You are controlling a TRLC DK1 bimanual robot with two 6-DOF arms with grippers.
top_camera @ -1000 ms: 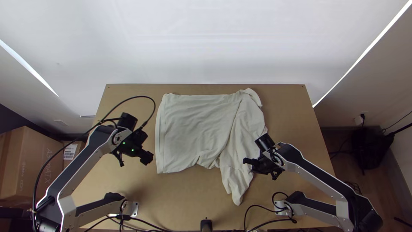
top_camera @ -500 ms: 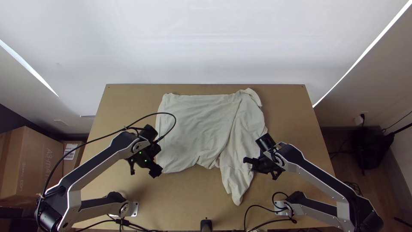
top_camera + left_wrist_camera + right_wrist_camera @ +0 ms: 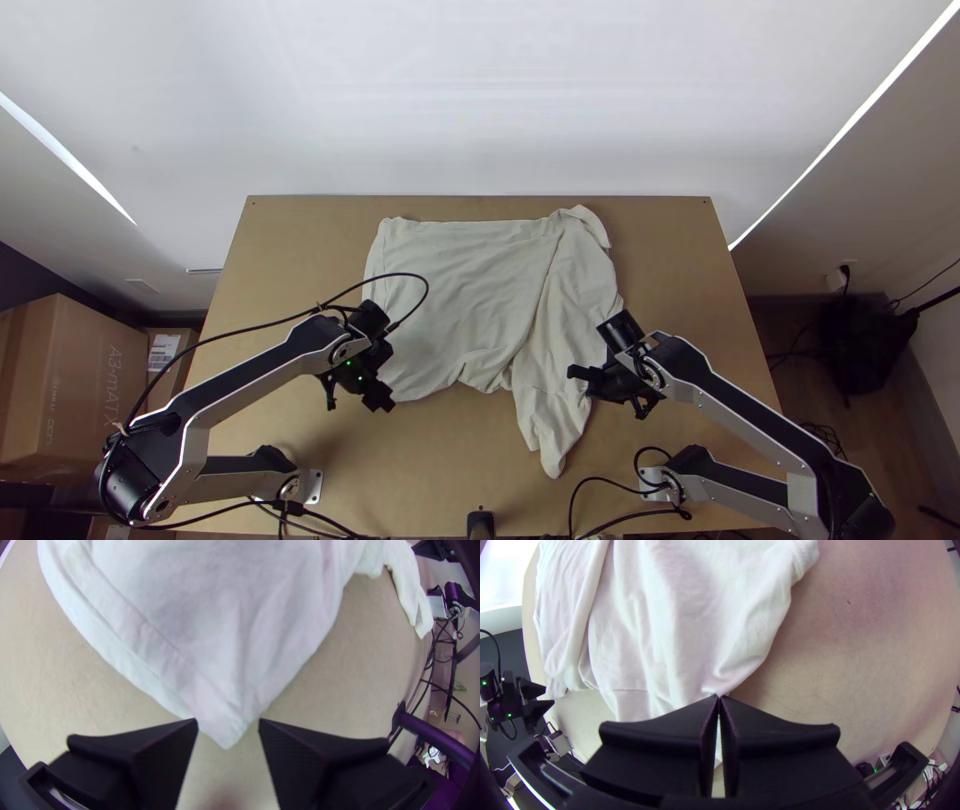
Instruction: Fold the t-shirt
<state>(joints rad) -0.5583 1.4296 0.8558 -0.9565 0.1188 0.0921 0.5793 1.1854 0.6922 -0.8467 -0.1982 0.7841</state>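
T-shirt (image 3: 460,300) is lying on the wooden counter (image 3: 300,225), off-white, with its broad part spread pretty flat toward the left arm's side. Over on the right arm's side it's more rumpled, with a flap folded over along a slanting edge and a loose narrow tail trailing down toward the near edge of the counter.

Left arm's fingers (image 3: 378,397) are right by the near corner on the hem side. From the left wrist view, the left arm's fingers (image 3: 160,755) are spread apart, and that corner pokes into the gap between them, hem band running up one side, so it's not pinched. Can't tell whether either finger is touching the cloth.

Right arm's fingers (image 3: 580,374) are over at the rumpled side, just above where the tail hangs off. In the right wrist view, the right arm's fingers (image 3: 675,730) are pressed nearly together at the tips with a bit of the shirt's edge pinched between them; the cloth bunches into small creases there, and a sliver of it shows between the fingers lower down.

As for the rest, a black cable (image 3: 425,290) loops from the left arm out over the flat part, and a cardboard box (image 3: 75,380) sits off past the counter on the left.
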